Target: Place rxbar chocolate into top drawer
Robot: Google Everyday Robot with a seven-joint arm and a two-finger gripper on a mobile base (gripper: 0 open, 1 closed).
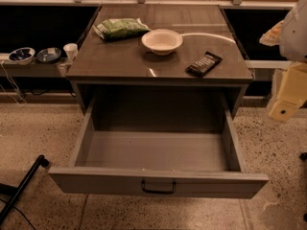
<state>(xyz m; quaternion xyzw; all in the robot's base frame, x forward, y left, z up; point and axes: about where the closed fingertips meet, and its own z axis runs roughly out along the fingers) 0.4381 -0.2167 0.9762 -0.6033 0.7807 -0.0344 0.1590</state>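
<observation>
The rxbar chocolate (204, 63) lies flat on the tabletop (115, 63), close to the front right corner and just back from the front edge. Its black wrapper is turned at a diagonal, so that one short end points toward the front edge and the other toward the right edge. It is outside the top drawer (96, 181), which stands pulled well out below the front edge. The drawer's grey floor and side walls are in plain view, and its dark handle (158, 187) sits at the centre of the flat front panel. Nothing touches the bar. A white bowl (162, 41) stands upright near the middle of the tabletop, behind and to the left of the bar and apart from it. A green crinkled snack bag (120, 28) lies farther back toward the rear left corner, just beside the bowl. The gripper (287, 99) hangs off the tabletop beyond its right edge, well above the height of the tabletop, pale yellow under a white arm part and well apart from the bar. It is spread fully open, and it holds nothing that shows. Past the left edge, a lower shelf bears two small dark bowls (21, 55) and a white cup (70, 50). A black rod (21, 190) slants across the speckled floor (43, 128) at the lower left.
</observation>
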